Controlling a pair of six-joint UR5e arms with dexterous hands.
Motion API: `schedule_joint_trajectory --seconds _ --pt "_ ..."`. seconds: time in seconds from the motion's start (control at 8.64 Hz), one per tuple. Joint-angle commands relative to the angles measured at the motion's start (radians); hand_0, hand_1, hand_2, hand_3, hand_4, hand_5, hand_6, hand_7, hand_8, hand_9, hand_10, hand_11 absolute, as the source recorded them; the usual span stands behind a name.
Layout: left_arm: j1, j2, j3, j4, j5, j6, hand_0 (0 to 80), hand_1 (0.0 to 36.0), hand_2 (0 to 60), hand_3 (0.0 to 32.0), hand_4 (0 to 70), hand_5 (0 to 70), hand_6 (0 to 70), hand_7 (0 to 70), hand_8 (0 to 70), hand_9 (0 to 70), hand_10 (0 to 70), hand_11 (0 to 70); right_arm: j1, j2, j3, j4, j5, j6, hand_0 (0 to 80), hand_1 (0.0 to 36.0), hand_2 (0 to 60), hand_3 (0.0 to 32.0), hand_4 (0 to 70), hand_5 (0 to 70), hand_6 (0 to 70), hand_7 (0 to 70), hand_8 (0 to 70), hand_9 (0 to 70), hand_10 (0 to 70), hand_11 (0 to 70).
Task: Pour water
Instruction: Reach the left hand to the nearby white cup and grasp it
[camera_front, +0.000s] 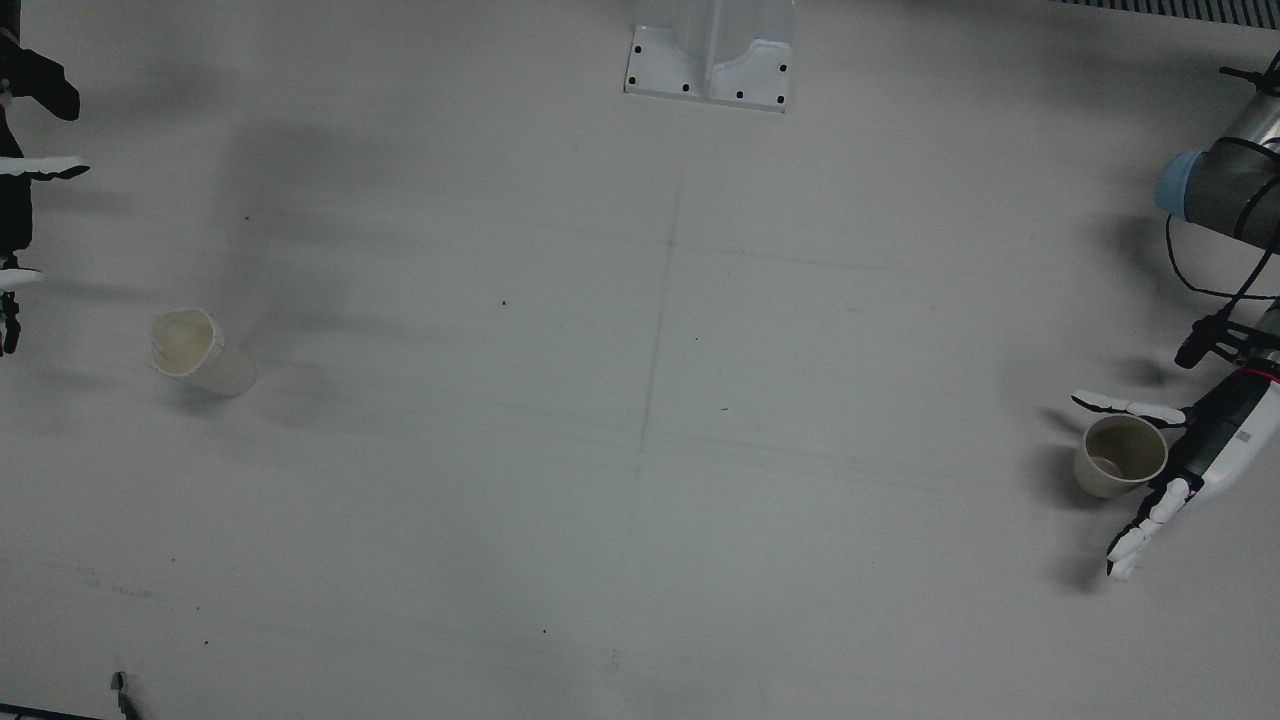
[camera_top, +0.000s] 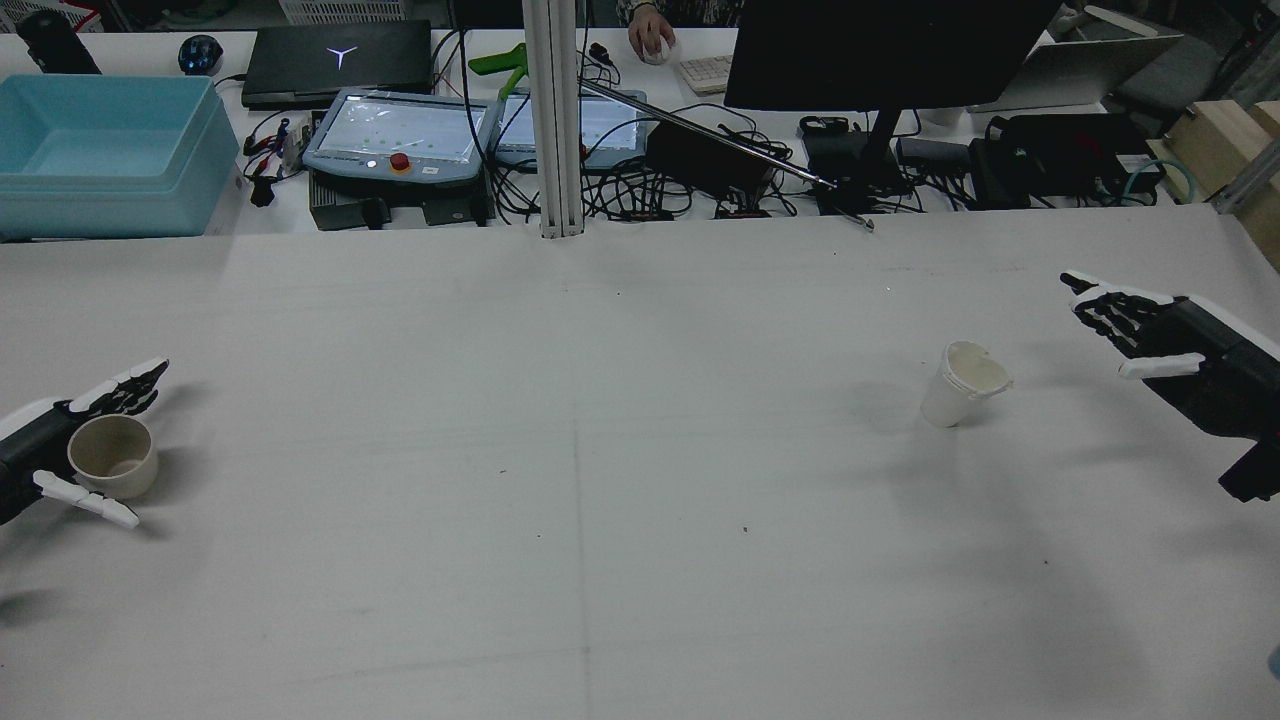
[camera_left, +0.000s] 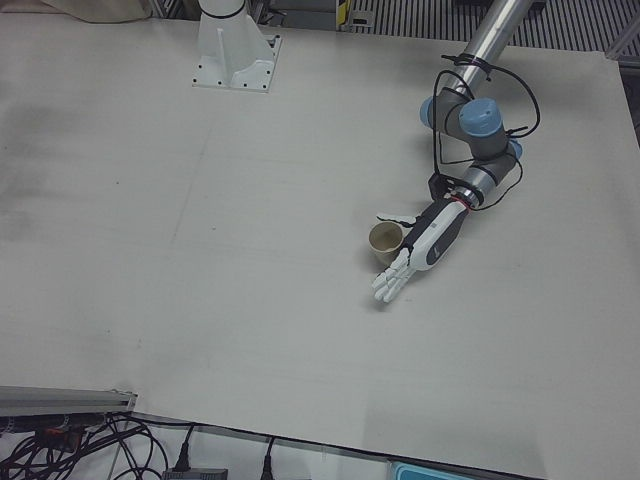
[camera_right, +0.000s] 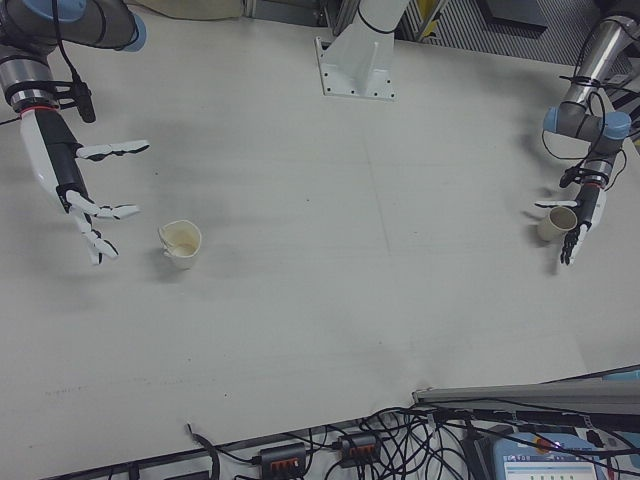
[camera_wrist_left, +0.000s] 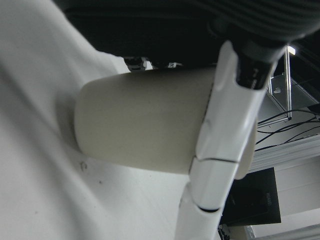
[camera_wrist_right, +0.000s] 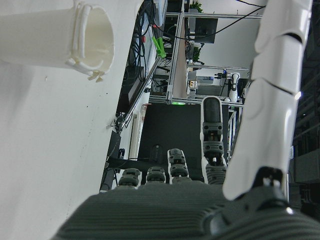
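**Left hand cradles tan cup, right hand open near white cup**

Front view: the left hand lies low at the picture's right edge, fingers apart either side of the tan cup; whether they touch it is unclear. The right hand is mostly cut off.

Rear view: the right hand hovers with fingers spread, apart from the upright white cup, whose rim looks crumpled.

Left hand view: one finger crosses the tan cup.
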Motion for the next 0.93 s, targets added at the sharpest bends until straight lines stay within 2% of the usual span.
schedule_joint_trajectory --seconds 0.0,0.12,0.23,0.35,0.46,0.58,0.69,0.81 --pt "0.0 -0.009 -0.004 0.086 -0.08 -0.124 80.0 30.5 0.0 0.0 10.6 37.9 0.4 5.4 0.0 0.0 1.3 5.4 0.002 0.0 -0.006 0.0 0.003 0.004 57.4 18.7 0.0 0.0 22.2 28.0 8.0 13.0 3.8 2.6 2.5 5.4" --pt "0.0 -0.009 -0.018 0.116 -0.089 -0.153 80.0 28.0 0.0 0.0 28.6 70.0 2.5 7.1 0.2 0.0 2.6 6.7 0.002 0.0 -0.006 0.0 0.003 0.004 57.6 18.9 0.0 0.0 22.1 27.9 7.8 12.8 3.7 2.6 2.5 5.4" --pt "0.0 -0.007 -0.047 0.153 -0.089 -0.166 80.0 24.7 0.7 0.0 59.3 70.0 7.1 12.6 1.7 1.2 4.0 7.6 0.002 0.0 -0.007 0.0 0.003 0.007 57.7 19.1 0.0 0.0 22.5 28.2 8.2 13.0 3.7 2.7 2.7 5.8" --pt "0.0 -0.007 -0.076 0.201 -0.089 -0.179 79.5 22.7 0.1 0.0 70.0 70.0 11.1 14.9 3.3 2.6 4.4 7.8 0.002 0.0 -0.006 0.0 0.003 0.007 58.3 19.4 0.0 0.0 23.4 28.9 8.7 13.5 3.7 2.8 2.8 5.9" --pt "0.0 -0.007 -0.084 0.222 -0.088 -0.201 80.0 25.3 0.8 0.0 70.0 70.0 13.5 16.1 4.6 4.0 5.1 9.1 0.005 0.001 -0.003 0.0 0.003 0.008 58.6 19.7 0.6 0.0 24.0 29.3 9.1 13.7 3.7 2.9 2.7 5.8" --pt "-0.002 -0.007 -0.099 0.236 -0.088 -0.207 80.0 34.7 30.7 0.0 70.0 70.0 14.5 17.8 5.0 4.9 6.1 11.0 0.006 0.001 0.0 0.0 0.003 0.01 58.8 19.9 0.7 0.0 24.6 29.8 9.1 13.8 3.7 2.9 2.6 5.6" --pt "-0.005 -0.006 -0.128 0.256 -0.088 -0.209 80.0 36.0 55.8 0.0 70.0 70.0 14.6 18.6 4.9 5.0 6.7 11.9 0.008 0.001 0.003 0.0 0.003 0.013 59.1 20.3 1.4 0.0 24.9 30.2 9.3 13.9 3.7 3.0 2.5 5.6" --pt "-0.006 0.0 -0.15 0.264 -0.086 -0.209 80.0 36.0 60.0 0.0 70.0 70.0 14.4 19.2 4.8 5.0 7.0 12.4 0.011 0.001 0.008 0.0 0.003 0.013 59.5 20.8 1.8 0.0 24.7 30.1 9.1 14.0 3.6 3.0 2.5 5.6"
